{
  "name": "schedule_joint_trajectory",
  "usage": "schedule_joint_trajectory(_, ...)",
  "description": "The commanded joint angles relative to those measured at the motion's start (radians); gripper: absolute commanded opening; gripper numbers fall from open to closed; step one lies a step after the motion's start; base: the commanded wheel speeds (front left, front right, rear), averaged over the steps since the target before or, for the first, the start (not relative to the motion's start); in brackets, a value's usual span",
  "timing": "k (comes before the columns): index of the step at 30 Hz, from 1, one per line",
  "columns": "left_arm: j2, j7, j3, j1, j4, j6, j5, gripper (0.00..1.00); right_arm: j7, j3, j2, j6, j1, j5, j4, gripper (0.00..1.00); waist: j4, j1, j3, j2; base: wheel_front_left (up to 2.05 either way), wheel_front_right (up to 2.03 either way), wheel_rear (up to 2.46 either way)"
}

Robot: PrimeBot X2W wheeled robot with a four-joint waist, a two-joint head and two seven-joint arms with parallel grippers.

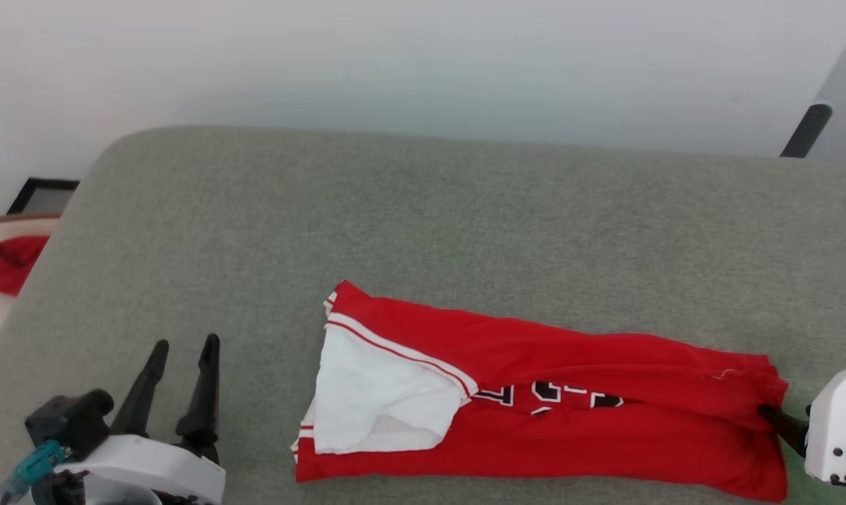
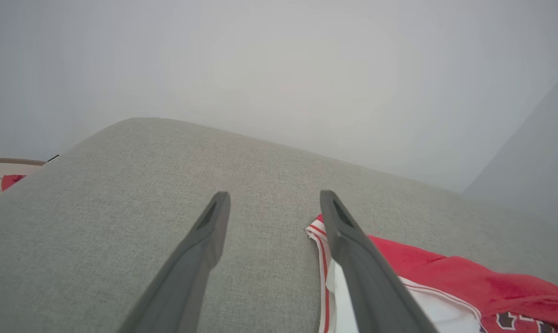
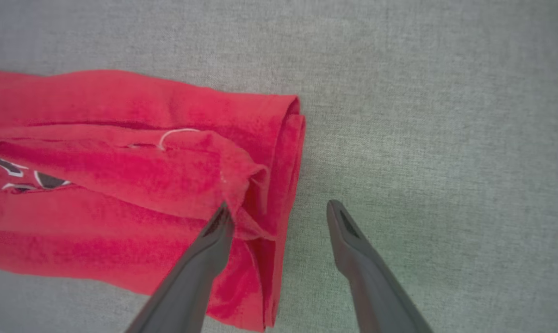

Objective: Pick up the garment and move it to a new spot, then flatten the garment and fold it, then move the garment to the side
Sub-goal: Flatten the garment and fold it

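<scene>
Jersey in a long folded strip, both my claws open, more folding and the move aside to come
The garment lies flat on the grey padded surface, running from the lower centre to the lower right of the head view, doubled lengthwise into a band, with its white sleeve turned over the left end and the black lettering half hidden in the crease. My left gripper hangs at the lower left over bare surface, fingers spread, holding nothing. My right gripper sits at the band's right end, jaws wide, with one finger seemingly touching the bunched hem corner, the other over bare surface, nothing pinched. I take the relocating, the flattening and a first fold as done; a crosswise fold and the move to the side seem left
</scene>
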Motion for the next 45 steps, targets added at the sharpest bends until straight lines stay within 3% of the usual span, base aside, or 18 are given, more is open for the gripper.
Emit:
schedule_joint_trajectory(1,-0.011,-0.003,0.014,0.010,0.004,-0.011,0.012,1.00,0.007,-0.001,0.001,-0.001,-0.012,-0.006,0.007,1.00,0.022,0.0000,0.025,0.0000,0.00,0.00,0.00)
schedule_joint_trajectory(15,-0.161,-0.003,0.148,-0.023,0.093,-0.140,0.124,1.00,0.070,0.047,0.052,-0.001,-0.103,0.000,0.196,1.00,0.059,0.0000,0.099,0.0000,0.00,0.00,0.00)
schedule_joint_trajectory(16,-0.168,-0.003,0.156,-0.023,0.096,-0.147,0.131,1.00,0.084,0.054,0.054,-0.001,-0.104,0.005,0.208,0.83,0.060,0.0000,0.101,0.0000,0.00,0.00,0.00)
schedule_joint_trajectory(17,-0.174,-0.003,0.163,-0.023,0.099,-0.152,0.136,1.00,0.099,0.064,0.055,-0.001,-0.105,0.009,0.215,0.35,0.061,0.0000,0.102,0.0000,0.00,0.00,0.00)
schedule_joint_trajectory(18,-0.179,-0.003,0.170,-0.023,0.103,-0.157,0.141,1.00,0.110,0.077,0.054,0.000,-0.107,0.015,0.217,0.00,0.063,0.0000,0.104,0.0000,0.00,0.00,0.00)
schedule_joint_trajectory(23,-0.203,-0.003,0.203,-0.022,0.115,-0.177,0.158,1.00,0.139,0.090,0.020,-0.001,-0.118,0.039,0.215,0.00,0.066,0.0000,0.108,0.0000,0.00,0.00,0.00)
schedule_joint_trajectory(33,-0.232,-0.003,0.241,-0.011,0.132,-0.201,0.184,1.00,0.072,0.054,-0.046,-0.002,-0.186,0.020,0.212,0.00,0.066,0.0000,0.087,0.0000,0.00,0.00,0.00)
schedule_joint_trajectory(45,-0.227,-0.002,0.251,0.028,0.145,-0.212,0.197,1.00,-0.009,-0.001,-0.147,-0.001,-0.240,0.005,0.375,0.00,0.067,0.0000,0.035,0.0000,0.00,0.00,0.00)
